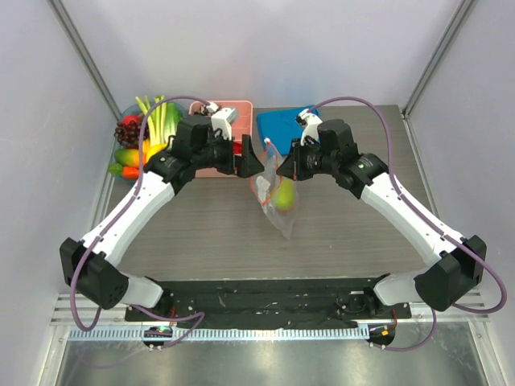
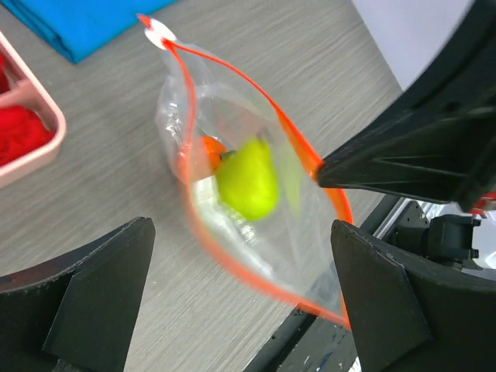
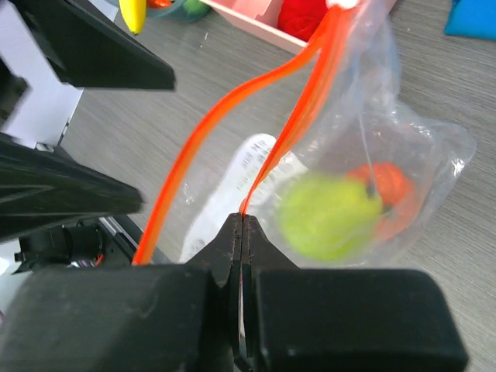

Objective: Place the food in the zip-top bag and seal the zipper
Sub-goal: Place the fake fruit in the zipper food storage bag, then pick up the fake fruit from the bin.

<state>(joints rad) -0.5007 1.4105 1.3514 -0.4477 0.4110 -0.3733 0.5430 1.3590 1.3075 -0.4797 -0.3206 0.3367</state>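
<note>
The clear zip-top bag hangs from my right gripper, which is shut on one lip of its orange-red zipper. The mouth gapes open, and the other lip bows away. Inside lie a green pear and an orange piece. My left gripper is wide open just left of the bag's mouth, and in its wrist view the blurred bag sits between its fingers, with nothing gripped. More food is piled at the back left: grapes, banana and leafy greens.
A pink compartment tray with red items stands at the back, behind the left gripper. A folded blue cloth lies to its right, behind the right gripper. The two grippers are close together over the table's middle.
</note>
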